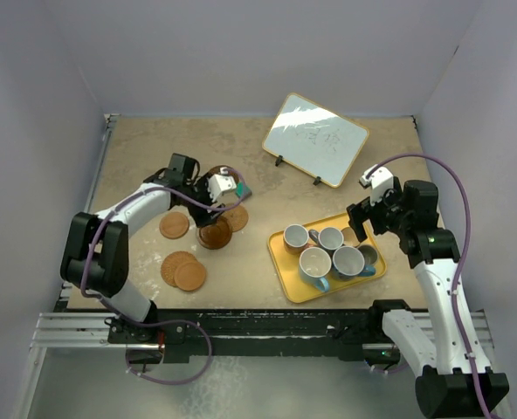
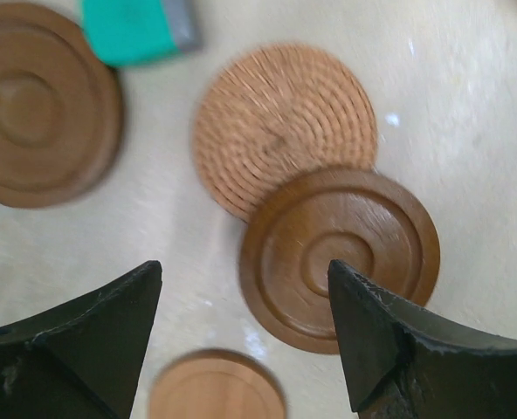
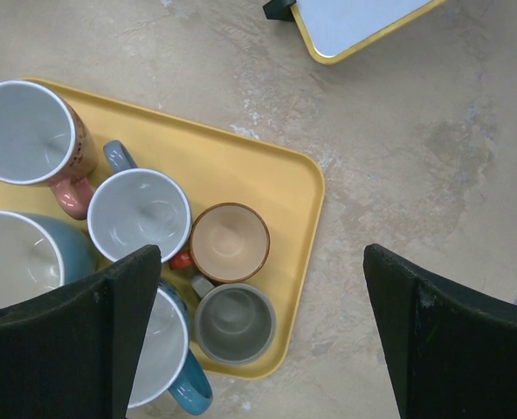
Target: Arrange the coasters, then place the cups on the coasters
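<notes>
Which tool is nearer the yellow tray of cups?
Right. The right tool hovers above the yellow tray's far-right corner; the left tool is well off to its left, over the coasters.

Table is being covered from high behind the arm bases. Coasters are being imaged close, straight down, from left wrist; yellow tray likewise from right wrist. Both patches are being shared with top view.

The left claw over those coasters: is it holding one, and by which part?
Nothing is held. The left gripper stands open above a dark coaster that lies partly on a woven coaster.
</notes>
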`<state>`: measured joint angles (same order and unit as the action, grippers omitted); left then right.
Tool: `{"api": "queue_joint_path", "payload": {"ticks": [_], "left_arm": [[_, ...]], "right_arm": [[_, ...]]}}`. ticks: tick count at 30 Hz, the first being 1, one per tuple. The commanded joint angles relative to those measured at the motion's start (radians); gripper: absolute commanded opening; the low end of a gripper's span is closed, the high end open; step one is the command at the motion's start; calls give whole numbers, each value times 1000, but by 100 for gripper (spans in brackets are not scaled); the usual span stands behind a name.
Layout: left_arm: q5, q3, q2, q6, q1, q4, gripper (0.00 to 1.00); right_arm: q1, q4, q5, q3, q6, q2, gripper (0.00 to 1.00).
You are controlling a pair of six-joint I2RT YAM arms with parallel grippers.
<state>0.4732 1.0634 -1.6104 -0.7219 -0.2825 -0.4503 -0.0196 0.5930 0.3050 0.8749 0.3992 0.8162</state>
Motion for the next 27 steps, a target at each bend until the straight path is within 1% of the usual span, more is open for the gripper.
{"api": "queue_joint_path", "payload": {"ticks": [1, 5, 11, 16, 18, 22, 27], "left_arm": [[-33, -71, 5, -92, -9, -7, 74], [-94, -100, -39, -84, -28, 38, 74], [-171, -98, -76, -32, -34, 112, 72], [-286, -63, -101, -17, -24, 103, 69], [-316, -41, -118, -26, 2, 90, 67], [-321, 18, -148, -45, 78, 51, 66], [-340, 80, -200, -67, 141, 54, 66]], "right_arm": [[-4, -13, 10, 9, 19, -9, 100], [-5, -11, 12, 7, 19, -8, 100], [-4, -12, 12, 7, 21, -8, 100], [-5, -10, 11, 6, 23, -9, 100], [-5, -10, 11, 7, 23, -10, 100], [-4, -11, 12, 6, 25, -13, 100], [-4, -11, 12, 6, 26, -12, 100]]}}
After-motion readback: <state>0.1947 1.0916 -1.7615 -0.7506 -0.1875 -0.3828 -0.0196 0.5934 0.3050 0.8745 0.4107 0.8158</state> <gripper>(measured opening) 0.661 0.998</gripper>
